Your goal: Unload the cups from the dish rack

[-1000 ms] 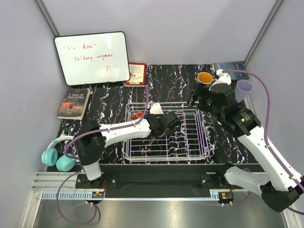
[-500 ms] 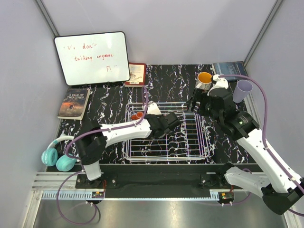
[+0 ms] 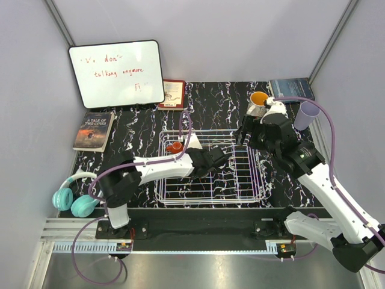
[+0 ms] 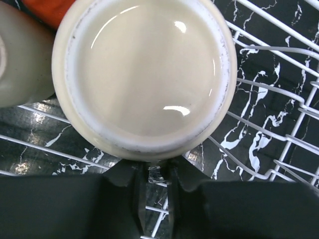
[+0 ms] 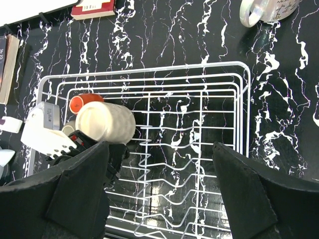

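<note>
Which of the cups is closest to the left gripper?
The cream cup lying on its side in the dish rack, right in front of the left gripper. The orange cup sits just beyond it; the lavender tumbler is outside the rack.

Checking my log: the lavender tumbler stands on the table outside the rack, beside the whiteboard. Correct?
Not beside the whiteboard: the top external view shows the lavender tumbler standing on the table outside the dish rack, at the far right near the dark book.

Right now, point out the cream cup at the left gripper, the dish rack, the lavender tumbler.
cream cup [image 4: 144, 74], left wrist view, centre of base.
dish rack [image 5: 246, 114], right wrist view, right rim wire.
lavender tumbler [image 3: 305, 116], top external view, side wall.
</note>
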Robot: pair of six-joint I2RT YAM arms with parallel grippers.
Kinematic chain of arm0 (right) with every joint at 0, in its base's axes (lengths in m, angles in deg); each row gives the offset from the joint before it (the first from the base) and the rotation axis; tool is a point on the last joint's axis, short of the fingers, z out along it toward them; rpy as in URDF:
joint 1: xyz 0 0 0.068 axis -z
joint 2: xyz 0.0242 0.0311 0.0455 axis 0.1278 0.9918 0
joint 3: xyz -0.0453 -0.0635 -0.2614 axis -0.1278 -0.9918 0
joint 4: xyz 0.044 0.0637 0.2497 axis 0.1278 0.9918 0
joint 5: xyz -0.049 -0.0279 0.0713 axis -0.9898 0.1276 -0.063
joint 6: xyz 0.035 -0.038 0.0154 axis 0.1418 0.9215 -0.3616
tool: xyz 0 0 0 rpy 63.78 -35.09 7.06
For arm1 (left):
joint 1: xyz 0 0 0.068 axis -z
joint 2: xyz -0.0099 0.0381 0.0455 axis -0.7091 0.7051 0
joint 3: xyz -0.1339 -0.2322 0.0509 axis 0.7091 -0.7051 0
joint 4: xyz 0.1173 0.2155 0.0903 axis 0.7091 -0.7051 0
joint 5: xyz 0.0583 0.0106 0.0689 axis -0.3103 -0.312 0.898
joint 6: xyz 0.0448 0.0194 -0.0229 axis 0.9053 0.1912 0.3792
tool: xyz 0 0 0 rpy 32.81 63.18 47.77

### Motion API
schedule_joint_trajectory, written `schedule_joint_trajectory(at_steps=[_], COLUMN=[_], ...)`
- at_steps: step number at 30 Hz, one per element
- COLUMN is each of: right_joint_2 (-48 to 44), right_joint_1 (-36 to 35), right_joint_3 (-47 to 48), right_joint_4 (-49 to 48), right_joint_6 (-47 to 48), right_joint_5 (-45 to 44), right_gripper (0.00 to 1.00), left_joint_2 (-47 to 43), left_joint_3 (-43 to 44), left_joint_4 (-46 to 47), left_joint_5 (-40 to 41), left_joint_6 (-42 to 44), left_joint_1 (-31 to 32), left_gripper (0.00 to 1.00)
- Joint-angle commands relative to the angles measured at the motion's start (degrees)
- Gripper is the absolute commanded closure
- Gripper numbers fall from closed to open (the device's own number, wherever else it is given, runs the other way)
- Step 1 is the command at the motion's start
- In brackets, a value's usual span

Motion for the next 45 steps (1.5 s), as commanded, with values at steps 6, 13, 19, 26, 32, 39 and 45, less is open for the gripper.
schedule_joint_trajectory(at_steps=[6, 13, 19, 26, 32, 39, 45], right_joint_2=[-1.2, -1.6, -1.4, -1.6, -1.9, -3.1, -2.8], right_joint_1=[-0.3, -0.2, -0.2, -0.3, -0.2, -0.2, -0.3], right_joint_3=[-0.7, -1.3, -0.9, -1.1, -1.6, -1.7, -0.5], right_joint_4=[-2.3, -4.0, -5.4, -7.0, -7.9, -8.4, -8.9], right_joint_6=[0.4, 0.0, -0.3, -0.4, -0.9, -4.7, -8.3], right_joint_5=[0.5, 0.3, -0.2, -0.9, -1.4, -0.7, 3.5], right_gripper=[0.07, 0.07, 0.07, 0.07, 0.08, 0.09, 0.14], left_joint_2=[-2.3, -9.2, -17.3, -28.9, -35.6, -41.7, -41.2], left_joint_3=[-3.0, -2.9, -4.8, -12.9, -20.5, -33.3, -40.4], left_joint_4=[0.7, 1.0, 3.1, 13.8, 27.8, 53.6, 77.2], left_joint_5=[3.3, 0.3, -3.7, -11.3, -26.3, -49.3, -61.8], left_joint_6=[6.8, 21.5, 30.4, 38.9, 42.1, 38.4, 27.9], left_joint_1=[-0.1, -0.1, 0.1, -0.2, -3.0, -9.9, -17.5], left_gripper=[1.00, 1.00, 1.00, 1.00, 1.00, 1.00, 1.00])
